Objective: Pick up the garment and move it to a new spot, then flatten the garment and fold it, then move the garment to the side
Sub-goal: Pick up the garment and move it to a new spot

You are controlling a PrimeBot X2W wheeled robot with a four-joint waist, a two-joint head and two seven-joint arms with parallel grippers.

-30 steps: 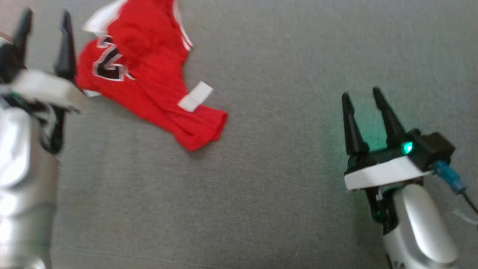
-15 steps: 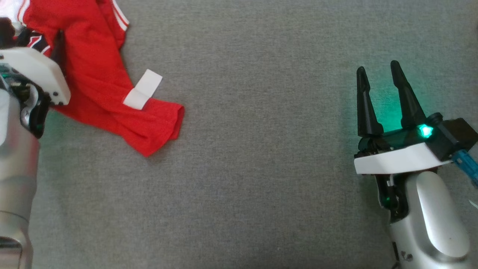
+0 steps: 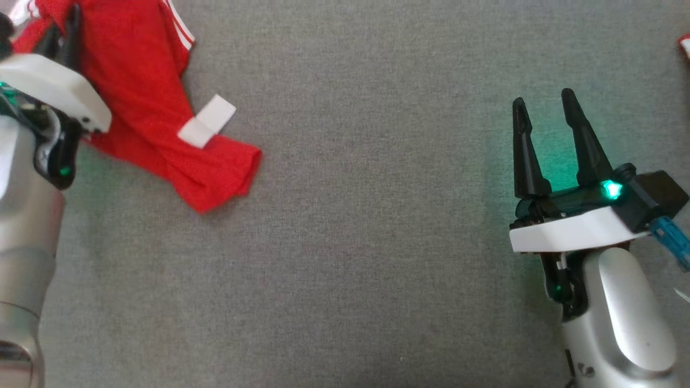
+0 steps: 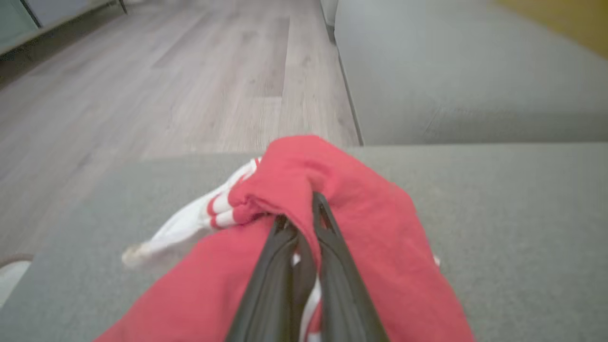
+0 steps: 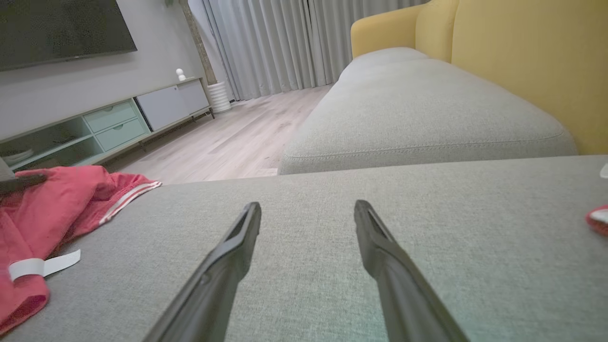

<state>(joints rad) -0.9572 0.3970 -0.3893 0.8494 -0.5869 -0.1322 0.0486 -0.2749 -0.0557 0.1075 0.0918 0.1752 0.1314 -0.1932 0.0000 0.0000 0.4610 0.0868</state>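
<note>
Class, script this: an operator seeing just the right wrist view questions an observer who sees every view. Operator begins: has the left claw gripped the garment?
Observer: Yes, the left claw is shut on a fold of the garment.
Operator: Anything beside that fold?
Observer: In the left wrist view, striped trim bunches just left of it.
Operator: And my own claw?
Observer: A green light glows at the right claw base.

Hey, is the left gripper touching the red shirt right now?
Touching. The left wrist view shows the left gripper shut, with a fold of the red shirt pinched inside it.
</note>
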